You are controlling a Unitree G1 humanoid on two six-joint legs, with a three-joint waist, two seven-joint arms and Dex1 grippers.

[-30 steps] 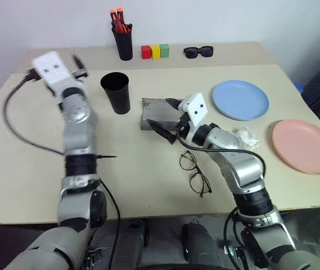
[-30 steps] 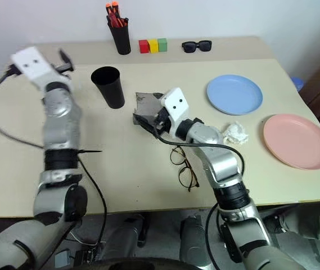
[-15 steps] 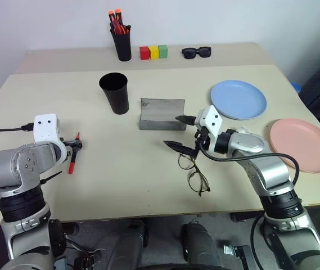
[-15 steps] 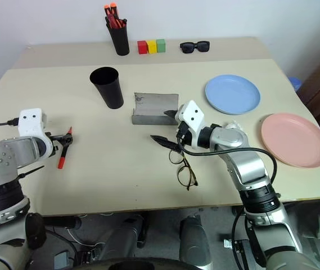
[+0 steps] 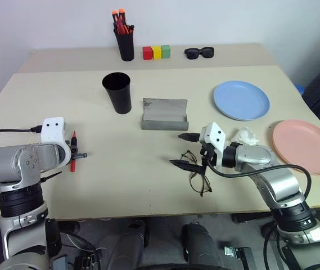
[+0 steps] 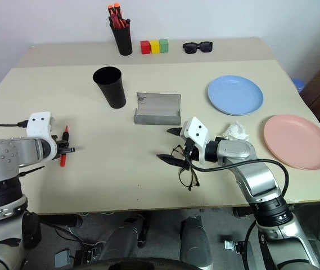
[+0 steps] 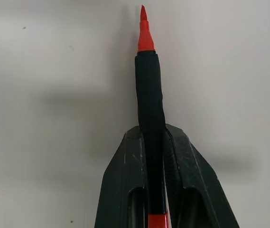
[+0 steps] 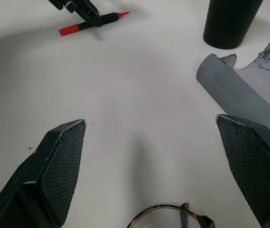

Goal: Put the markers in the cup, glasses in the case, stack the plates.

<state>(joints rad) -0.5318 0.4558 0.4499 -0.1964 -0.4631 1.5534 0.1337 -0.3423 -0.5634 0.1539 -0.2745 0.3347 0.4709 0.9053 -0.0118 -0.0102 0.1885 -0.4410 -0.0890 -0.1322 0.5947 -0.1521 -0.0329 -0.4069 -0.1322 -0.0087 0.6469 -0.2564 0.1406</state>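
A beige table (image 5: 148,185) carries the scene. On its right side the pale pink plate (image 5: 305,145) and the light blue plate (image 5: 241,99) lie apart, unstacked. At centre the grey case (image 5: 165,114) stands open with no glasses in it; the black cup (image 5: 117,92) sits just to its left, and nothing shows above the rim. At the far edge a narrower holder (image 5: 126,44) bristles with orange-capped pens.

The left wrist view shows what the head views only hint at — the left gripper (image 7: 155,137) clamped on the red marker (image 7: 149,90), whose tip juts past the fingers over the table's left side, well short of the cup. The right wrist view shows the right gripper (image 8: 158,137) with fingers spread wide — the glasses (image 5: 196,170) lie on the table just below it, untouched, near the case.
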